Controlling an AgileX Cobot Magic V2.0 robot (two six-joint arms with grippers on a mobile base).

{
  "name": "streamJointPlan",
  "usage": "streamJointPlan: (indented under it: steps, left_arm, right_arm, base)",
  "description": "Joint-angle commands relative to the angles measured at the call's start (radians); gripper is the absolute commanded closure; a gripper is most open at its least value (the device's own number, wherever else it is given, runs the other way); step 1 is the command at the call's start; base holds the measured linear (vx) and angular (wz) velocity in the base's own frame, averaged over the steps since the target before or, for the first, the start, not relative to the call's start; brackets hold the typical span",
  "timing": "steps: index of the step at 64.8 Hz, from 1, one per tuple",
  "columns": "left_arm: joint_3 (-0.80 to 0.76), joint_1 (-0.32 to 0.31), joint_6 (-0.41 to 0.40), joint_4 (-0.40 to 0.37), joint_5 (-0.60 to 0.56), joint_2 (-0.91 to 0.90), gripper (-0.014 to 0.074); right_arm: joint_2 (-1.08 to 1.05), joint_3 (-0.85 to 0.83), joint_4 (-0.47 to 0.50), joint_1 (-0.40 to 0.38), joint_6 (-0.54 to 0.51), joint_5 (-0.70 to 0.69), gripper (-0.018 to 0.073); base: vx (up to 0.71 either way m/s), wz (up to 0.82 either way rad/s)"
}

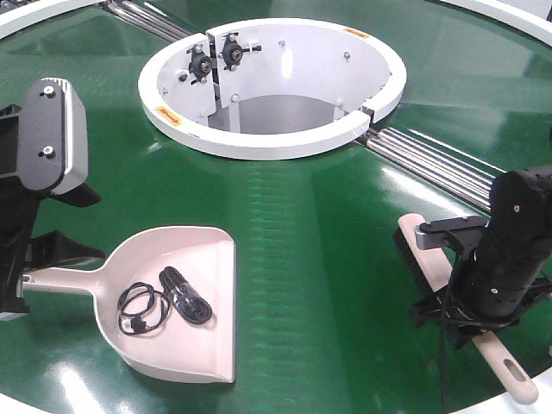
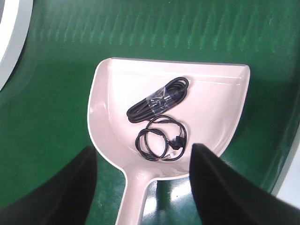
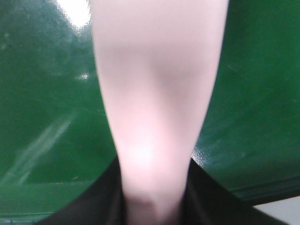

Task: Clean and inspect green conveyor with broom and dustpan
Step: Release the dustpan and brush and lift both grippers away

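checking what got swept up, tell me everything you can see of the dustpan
The dustpan is a pale pink-beige plastic scoop with raised curved sides, a wide flat mouth and a straight handle. It lies flat on the green conveyor, holding a bundled black cable and a thin looped black wire. The left gripper, open, hovers above the dustpan.

Blurry broom (image 3: pixel 157 117); dustpan (image 2: pixel 215 108) handle partly offscreen

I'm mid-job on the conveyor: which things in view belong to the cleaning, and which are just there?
Job: green conveyor, broom, dustpan, black cables in the dustpan (likely the sweepings).
Just there: white ring, silver rails.
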Motion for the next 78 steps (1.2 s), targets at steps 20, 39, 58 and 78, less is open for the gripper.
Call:
streamJointPlan:
  steps: [20, 39, 58, 78]
  left_arm:
    - [-0.025, -0.005, -0.048, -0.035, -0.026, -0.026, 0.0181]
    - [-0.025, -0.005, -0.421, -0.023, -0.063, -0.114, 0.0181]
    - [-0.025, -0.005, -0.635, -0.027, -0.095, -0.213, 0.0194]
    - [0.234, -0.005, -0.717, -0.027, -0.394, -0.517, 0.0292]
  right_arm:
    - [-0.121, -0.022, -0.022, -0.006, 0.015, -0.023, 0.0053]
    - [-0.476, -0.021, -0.004, -0.006, 0.008, -0.119, 0.0030]
    - [-0.903, 0.065, 0.067, -0.006, -0.079, -0.277, 0.0030]
    - [-1.382, 0.395, 0.087, -0.006, -0.106, -0.564, 0.0030]
  base:
    - [0.00, 0.00]
    - [0.00, 0.00]
    - [0.00, 0.00]
    - [0.00, 0.00]
